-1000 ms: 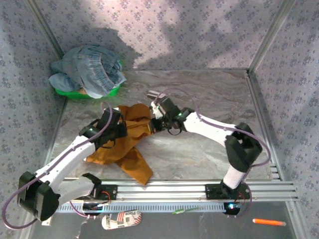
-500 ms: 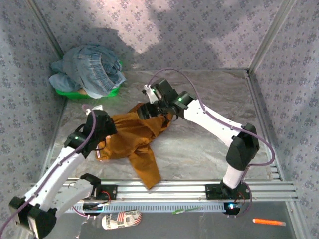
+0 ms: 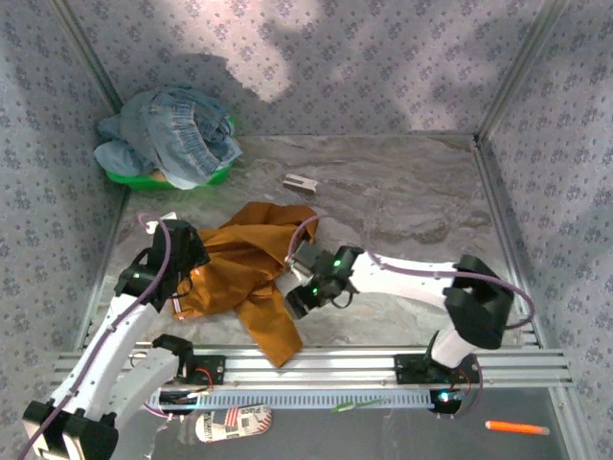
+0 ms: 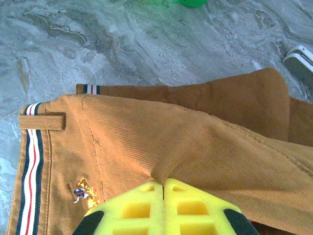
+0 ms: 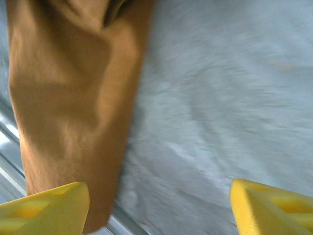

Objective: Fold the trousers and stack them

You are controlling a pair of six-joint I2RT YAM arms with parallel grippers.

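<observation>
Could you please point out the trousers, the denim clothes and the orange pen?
trousers (image 3: 244,268): top external view, bunched middle of the cloth.
denim clothes (image 3: 177,134): top external view, top of the pile.
orange pen (image 3: 517,427): top external view, middle of the barrel.

One pair of ochre-orange cloth trousers (image 3: 241,270), one heap of blue denim clothes (image 3: 177,134), one green plastic tray (image 3: 126,177), one small grey rectangular block (image 3: 301,181), one orange marker pen (image 3: 516,427), one marbled grey bench (image 3: 412,192), and two yellow-padded tools, left tool (image 4: 164,192) and right tool (image 5: 156,190).

Left gripper (image 4: 163,182), jaws pinched together; right gripper (image 5: 159,198), jaws spread wide, both wrists low
</observation>
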